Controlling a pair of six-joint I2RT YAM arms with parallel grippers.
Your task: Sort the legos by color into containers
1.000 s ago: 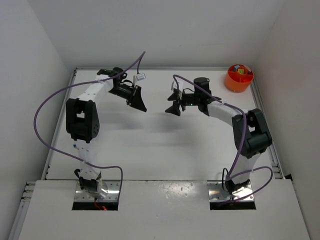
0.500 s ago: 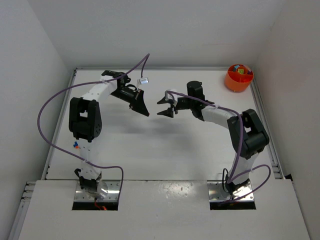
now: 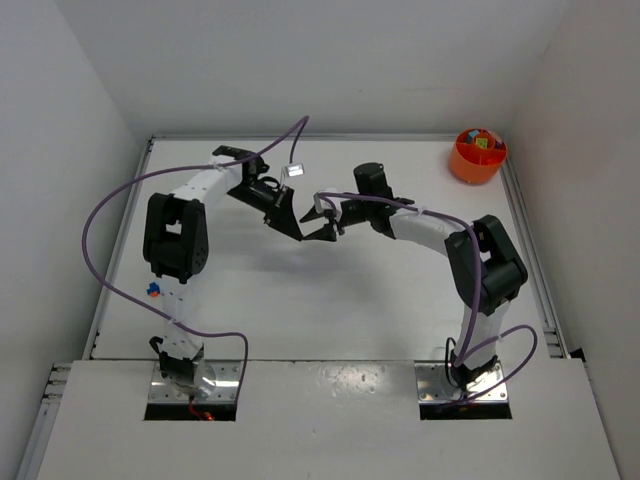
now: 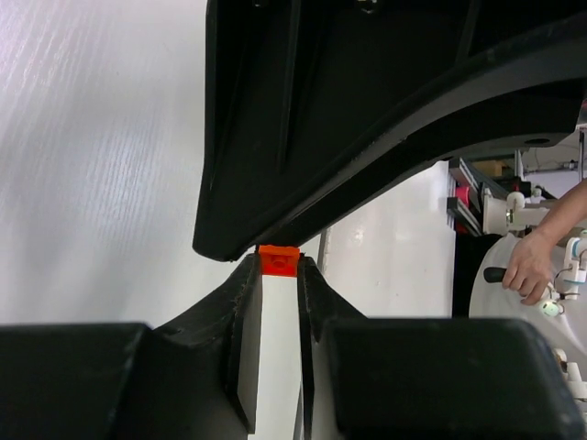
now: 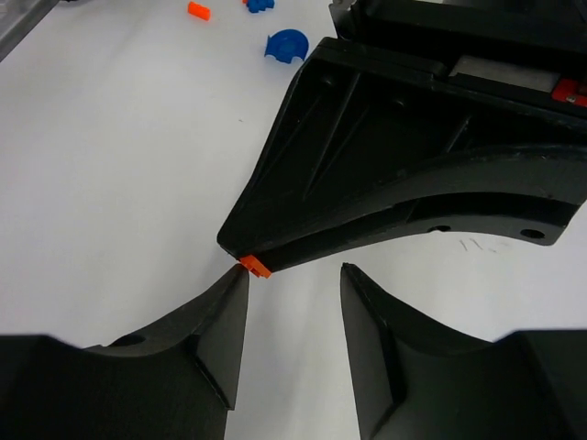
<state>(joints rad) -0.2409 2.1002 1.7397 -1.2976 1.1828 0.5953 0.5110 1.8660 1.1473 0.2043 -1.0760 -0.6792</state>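
We had the left gripper [image 3: 296, 231] pinched on the orange brick [image 4: 278, 261], only the brick's end poking past the fingertips, out over the table [image 3: 350, 295] and well away from the tub [image 3: 470, 170], which sat off in the far corner on the right arm's side. The right gripper [image 5: 295, 273] had come in nose to nose with it, jaws spread with a clear gap and nothing between them. We judged this a hand-over, so that the arm nearer the tub could carry the brick there. To do it well, we reckoned the right gripper needed to shift sideways first. In its wrist view the brick sat just beside one fingertip, not midway between the two, so closing from there might knock it askew or flick it loose. So little of the brick stood proud that the right fingers would have to bite on that exposed end without clamping onto the left fingertips. We thought the left should let go only once the right was firm. The main obstacle was the grippers themselves, crowded tip to tip. Loose bricks [image 5: 284, 44], blue and orange, lay farther from the tub than the meeting point, clear of the route. The tub already held some coloured pieces, though we could not tell which compartment held what.
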